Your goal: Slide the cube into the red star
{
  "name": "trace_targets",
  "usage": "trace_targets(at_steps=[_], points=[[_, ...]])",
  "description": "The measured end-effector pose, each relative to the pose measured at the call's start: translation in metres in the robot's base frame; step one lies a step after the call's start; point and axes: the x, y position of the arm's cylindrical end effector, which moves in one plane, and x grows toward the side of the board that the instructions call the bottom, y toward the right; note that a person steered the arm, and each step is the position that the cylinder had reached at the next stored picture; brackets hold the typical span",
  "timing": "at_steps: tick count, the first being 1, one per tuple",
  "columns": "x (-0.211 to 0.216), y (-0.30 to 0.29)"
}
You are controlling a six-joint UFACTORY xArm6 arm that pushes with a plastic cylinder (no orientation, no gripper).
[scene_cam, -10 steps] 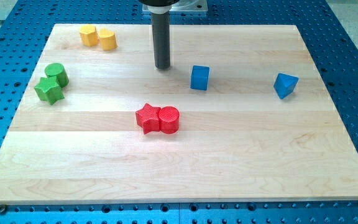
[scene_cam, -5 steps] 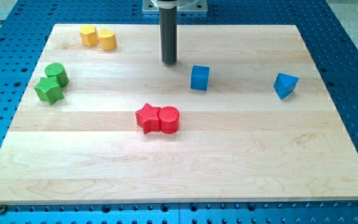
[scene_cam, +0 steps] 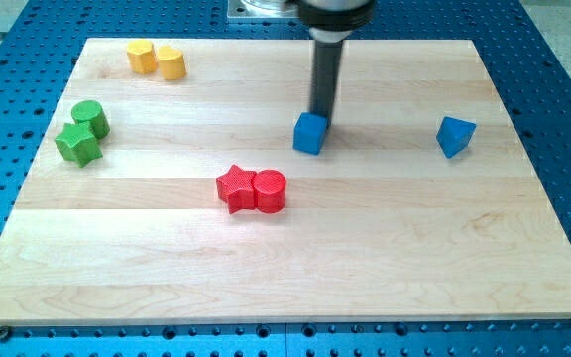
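our tip (scene_cam: 321,121) sits at the blue cube (scene_cam: 309,133)'s upper right, mid frame, no gripper to speak of. we'd push down-left toward the red star (scene_cam: 234,187), skipping the red cylinder (scene_cam: 271,190).

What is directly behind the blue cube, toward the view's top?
My tip stands right behind the blue cube, at its upper right corner. The rod covers a strip of the wooden board, so I cannot tell what lies there.

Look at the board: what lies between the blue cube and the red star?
In the camera view bare wood and part of the red cylinder separate the blue cube from the red star. The red cylinder touches the star's right side.
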Motion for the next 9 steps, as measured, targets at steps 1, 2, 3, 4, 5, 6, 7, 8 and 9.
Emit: trace_targets(at_steps=[1, 2, 3, 4, 5, 6, 7, 8, 9], points=[[0.026, -0.044], [0.024, -0.017], [0.031, 0.029], [0.052, 0.039], [0.067, 0.029], [0.099, 0.022], [0.110, 0.018], [0.110, 0.018], [0.106, 0.017]])
